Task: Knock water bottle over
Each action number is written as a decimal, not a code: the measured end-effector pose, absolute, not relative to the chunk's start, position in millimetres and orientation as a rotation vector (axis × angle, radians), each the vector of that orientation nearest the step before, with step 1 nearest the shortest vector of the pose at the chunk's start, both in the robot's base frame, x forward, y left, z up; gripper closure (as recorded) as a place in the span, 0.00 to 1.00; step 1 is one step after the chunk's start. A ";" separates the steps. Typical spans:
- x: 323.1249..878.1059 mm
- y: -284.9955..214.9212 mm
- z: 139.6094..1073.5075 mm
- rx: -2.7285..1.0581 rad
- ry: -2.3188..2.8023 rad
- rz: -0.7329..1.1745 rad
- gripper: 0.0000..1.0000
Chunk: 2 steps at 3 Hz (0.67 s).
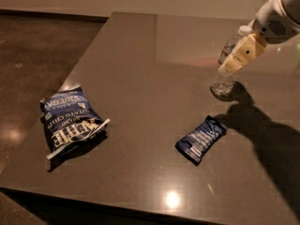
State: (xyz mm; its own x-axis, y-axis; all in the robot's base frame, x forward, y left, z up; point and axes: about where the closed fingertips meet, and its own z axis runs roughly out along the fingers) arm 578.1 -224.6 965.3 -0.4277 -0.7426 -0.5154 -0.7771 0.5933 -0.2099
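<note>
The water bottle [223,85] stands upright on the dark table [154,60] at the right side. It is clear plastic with a white cap. My gripper [228,68] reaches in from the upper right on a white arm. Its cream-coloured end lies across the bottle's middle and hides most of the label and body. Only the cap, the base and a strip of the left side of the bottle show. The gripper looks to be touching the bottle or just in front of it; I cannot tell which.
A small blue snack packet [201,138] lies flat in front of the bottle. A larger blue chip bag [70,121] lies near the table's left edge. The table's front edge runs along the bottom, with dark floor to the left.
</note>
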 end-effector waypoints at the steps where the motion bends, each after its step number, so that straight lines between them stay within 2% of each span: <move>1: 587.0 -220.1 960.1 -1.172 2.195 0.123 0.00; 2: 594.4 -219.0 957.5 -1.139 2.128 0.151 0.00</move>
State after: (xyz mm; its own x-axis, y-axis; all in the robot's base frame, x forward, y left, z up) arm 594.4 -219.0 957.5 -0.3617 -0.6840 -0.6335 -0.7663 0.6051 -0.2158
